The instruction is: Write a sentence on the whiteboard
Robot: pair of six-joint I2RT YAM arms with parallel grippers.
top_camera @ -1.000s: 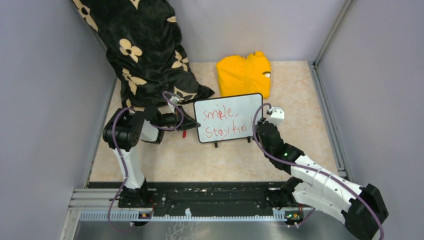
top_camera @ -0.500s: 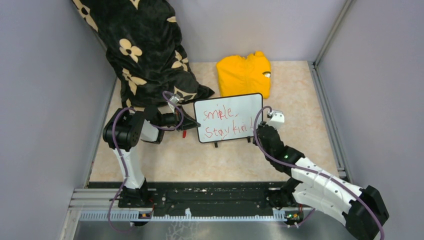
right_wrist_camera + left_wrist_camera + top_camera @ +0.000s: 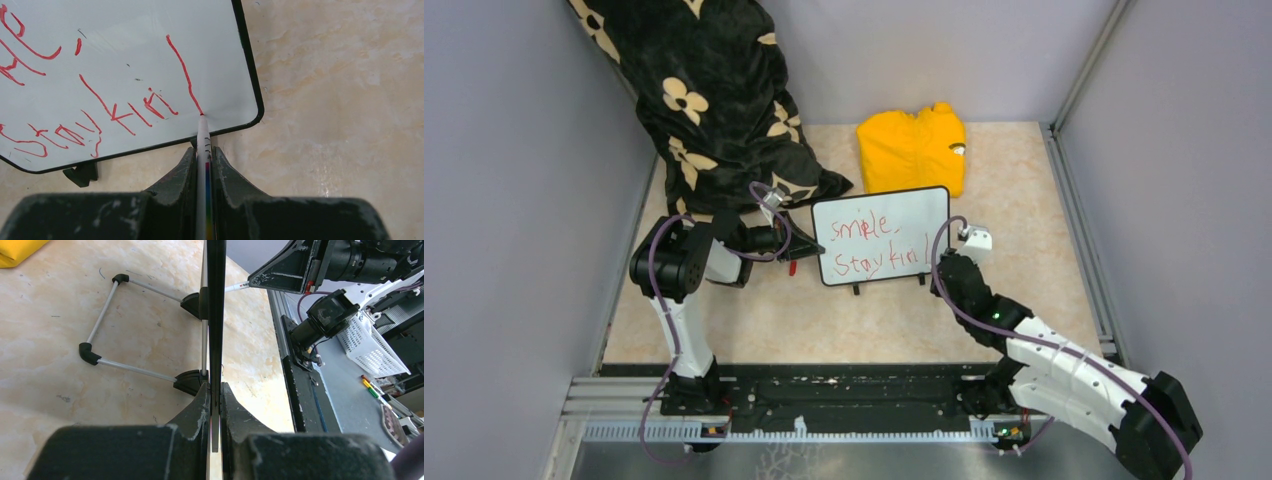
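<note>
The whiteboard [image 3: 894,215] stands tilted on its black feet mid-table; it also shows in the right wrist view [image 3: 150,55] and edge-on in the left wrist view [image 3: 216,315]. The sentence [image 3: 876,246] in red reads "smile, stay kin" plus a long stroke [image 3: 184,75]. My left gripper [image 3: 812,248] is shut on the whiteboard's left edge [image 3: 215,410]. My right gripper [image 3: 944,268] is shut on a slim white marker pen [image 3: 203,150]. The pen's red tip touches the board at the stroke's lower end, near the bottom right corner.
A yellow garment [image 3: 912,148] lies behind the board. A black cloth with cream flowers [image 3: 714,100] hangs over the back left. A small red object [image 3: 791,267] lies under the left gripper. Grey walls enclose the table on three sides.
My right gripper has pulled down and toward the near edge, drawing the pen tip down the board's right side. The left gripper and the board have stayed still.
</note>
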